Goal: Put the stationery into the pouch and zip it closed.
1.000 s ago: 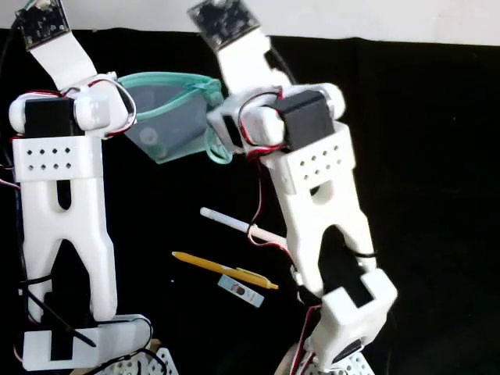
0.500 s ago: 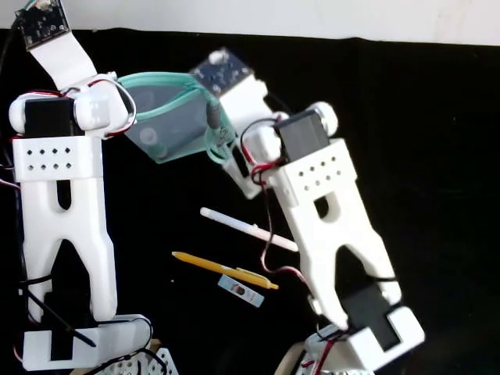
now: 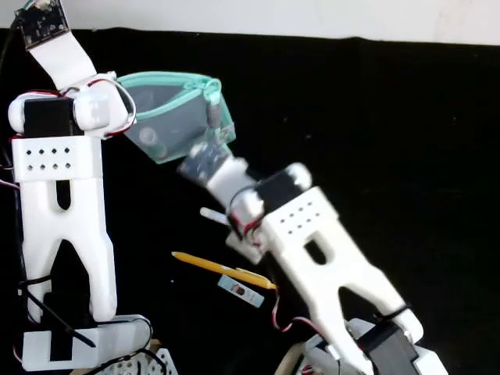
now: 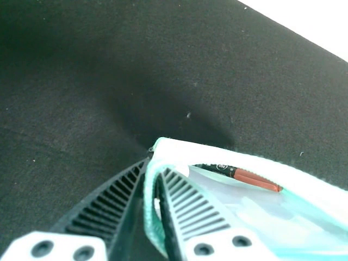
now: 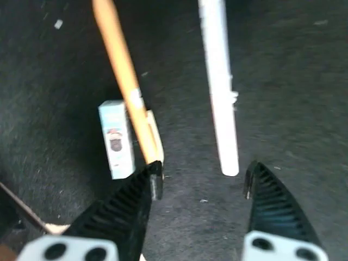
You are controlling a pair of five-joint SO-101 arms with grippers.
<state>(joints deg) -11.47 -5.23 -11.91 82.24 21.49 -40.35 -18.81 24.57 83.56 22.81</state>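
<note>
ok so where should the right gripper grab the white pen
Probably mid-barrel on the white pen, coming straight down with the jaws across its narrow width. It lies flat on the black cloth, and the open right gripper hangs over its near end; the yellow pen beside it leaves a gap between them.

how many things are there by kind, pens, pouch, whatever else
pens: 3 - white pen, yellow pen, red-ended pen inside the pouch
small box, maybe an eraser: 1
pouch: 1
total: 5
</note>
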